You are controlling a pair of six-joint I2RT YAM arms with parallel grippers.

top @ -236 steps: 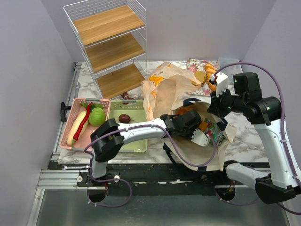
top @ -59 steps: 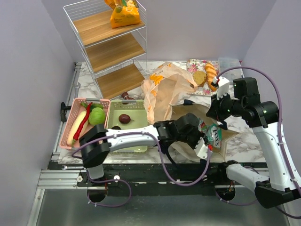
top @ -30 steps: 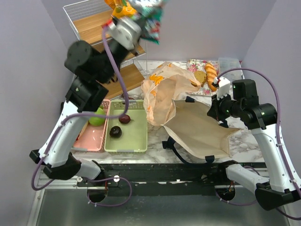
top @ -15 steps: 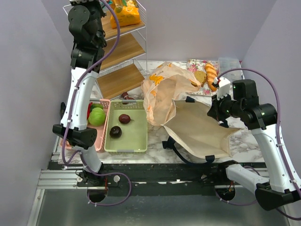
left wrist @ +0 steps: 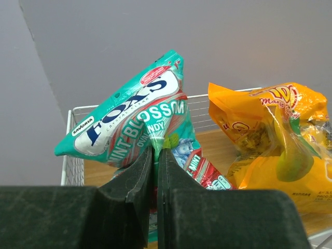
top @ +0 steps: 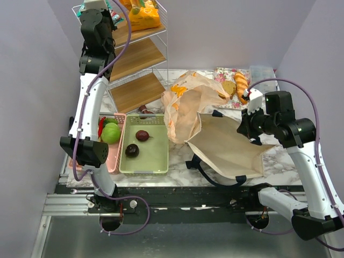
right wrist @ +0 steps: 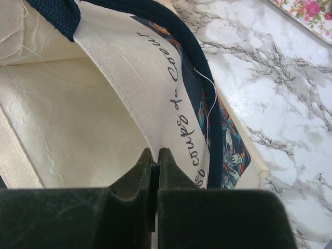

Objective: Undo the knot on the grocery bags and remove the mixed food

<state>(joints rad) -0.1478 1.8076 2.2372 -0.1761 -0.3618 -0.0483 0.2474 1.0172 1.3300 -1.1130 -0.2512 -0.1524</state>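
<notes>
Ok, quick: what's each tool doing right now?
Left tool: closed, holding the teal snack packet.
Right tool: closed, pinching the edge of the canvas tote.

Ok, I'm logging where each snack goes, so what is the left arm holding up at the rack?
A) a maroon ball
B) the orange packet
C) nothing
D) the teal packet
D: the left arm has its jaws shut on the teal packet, beside the orange packet lying on the wire rack's top shelf.
</notes>
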